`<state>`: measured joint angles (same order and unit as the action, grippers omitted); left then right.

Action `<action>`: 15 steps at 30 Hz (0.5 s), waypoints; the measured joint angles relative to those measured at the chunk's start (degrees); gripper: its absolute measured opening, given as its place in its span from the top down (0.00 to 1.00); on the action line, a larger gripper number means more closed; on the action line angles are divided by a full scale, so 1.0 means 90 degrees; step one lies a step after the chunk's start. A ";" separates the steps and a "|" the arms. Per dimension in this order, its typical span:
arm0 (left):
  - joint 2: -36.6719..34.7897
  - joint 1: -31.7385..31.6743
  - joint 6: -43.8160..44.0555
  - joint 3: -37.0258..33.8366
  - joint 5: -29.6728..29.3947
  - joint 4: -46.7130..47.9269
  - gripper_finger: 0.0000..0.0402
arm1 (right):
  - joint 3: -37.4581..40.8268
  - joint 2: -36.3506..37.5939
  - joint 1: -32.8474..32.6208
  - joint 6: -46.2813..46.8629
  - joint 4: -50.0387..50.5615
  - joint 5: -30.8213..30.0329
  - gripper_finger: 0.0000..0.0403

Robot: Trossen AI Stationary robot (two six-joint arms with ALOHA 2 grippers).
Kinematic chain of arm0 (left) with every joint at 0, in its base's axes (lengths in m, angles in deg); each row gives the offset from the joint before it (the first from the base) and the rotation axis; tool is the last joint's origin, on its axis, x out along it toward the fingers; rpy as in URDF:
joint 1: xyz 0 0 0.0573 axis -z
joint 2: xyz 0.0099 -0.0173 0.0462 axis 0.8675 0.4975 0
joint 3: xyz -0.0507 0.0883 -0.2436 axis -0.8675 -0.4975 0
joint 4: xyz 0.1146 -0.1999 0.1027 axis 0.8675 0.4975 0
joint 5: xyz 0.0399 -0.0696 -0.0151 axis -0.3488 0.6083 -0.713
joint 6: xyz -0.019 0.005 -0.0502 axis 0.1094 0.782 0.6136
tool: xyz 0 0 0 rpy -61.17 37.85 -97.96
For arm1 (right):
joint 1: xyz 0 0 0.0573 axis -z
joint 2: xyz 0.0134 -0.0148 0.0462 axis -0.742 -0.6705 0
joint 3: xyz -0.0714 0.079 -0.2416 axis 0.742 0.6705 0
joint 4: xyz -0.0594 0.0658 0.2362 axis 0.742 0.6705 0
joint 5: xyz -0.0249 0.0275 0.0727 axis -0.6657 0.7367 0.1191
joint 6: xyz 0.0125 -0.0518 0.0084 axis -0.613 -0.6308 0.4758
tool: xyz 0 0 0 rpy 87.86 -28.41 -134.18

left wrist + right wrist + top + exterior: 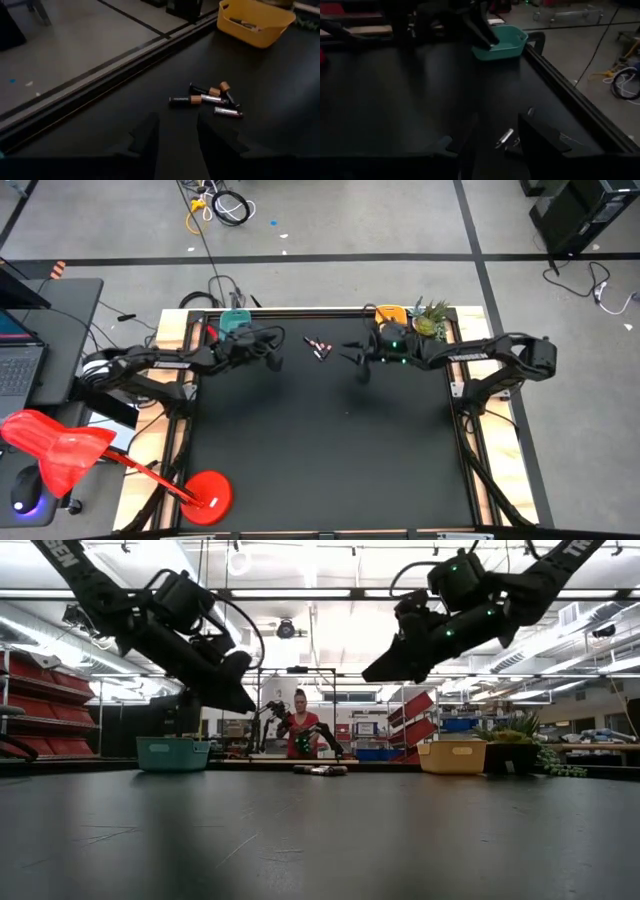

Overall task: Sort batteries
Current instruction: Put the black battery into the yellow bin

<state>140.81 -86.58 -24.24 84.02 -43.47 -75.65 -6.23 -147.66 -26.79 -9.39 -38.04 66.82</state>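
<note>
Several batteries (318,346), dark with copper ends or silvery, lie in a loose cluster on the black table near its far edge; they also show in the left wrist view as batteries (210,100) and in the right wrist view as batteries (505,137). My left gripper (275,352) hovers above the table just left of them, open, its fingers (150,135) with nothing between. My right gripper (357,365) hovers just right of them, open and holding nothing. In the low view both grippers (240,695) (385,670) hang well above the tabletop.
A teal tray (236,320) stands at the far edge behind my left gripper. A yellow tray (390,313) stands behind my right gripper, with thin dark things inside (245,22). A potted plant (430,320) is beside it. A person (300,730) stands beyond the table.
</note>
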 joint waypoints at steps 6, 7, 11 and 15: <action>0.0221 0.0022 -0.0545 0.0001 0.0000 -0.0661 0.65 | -0.0020 -0.0002 0.0238 -0.0098 0.0023 0.1273 0.63; 0.0215 0.0026 -0.0591 0.0003 0.0005 -0.0713 0.65 | -0.0020 0.0006 0.0156 -0.0118 0.0023 0.1418 0.63; 0.0184 0.0027 -0.0606 0.0003 0.0289 -0.0625 0.65 | -0.0020 0.0276 -0.0453 -0.0168 0.0030 0.1206 0.63; 0.0184 0.0027 -0.0611 0.0003 0.0391 -0.0364 0.65 | -0.0024 0.0926 -0.1344 -0.0730 -0.0045 -0.0293 0.63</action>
<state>142.47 -86.34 -29.74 84.04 -39.95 -78.93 -6.44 -139.33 -38.88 -15.96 -38.45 64.18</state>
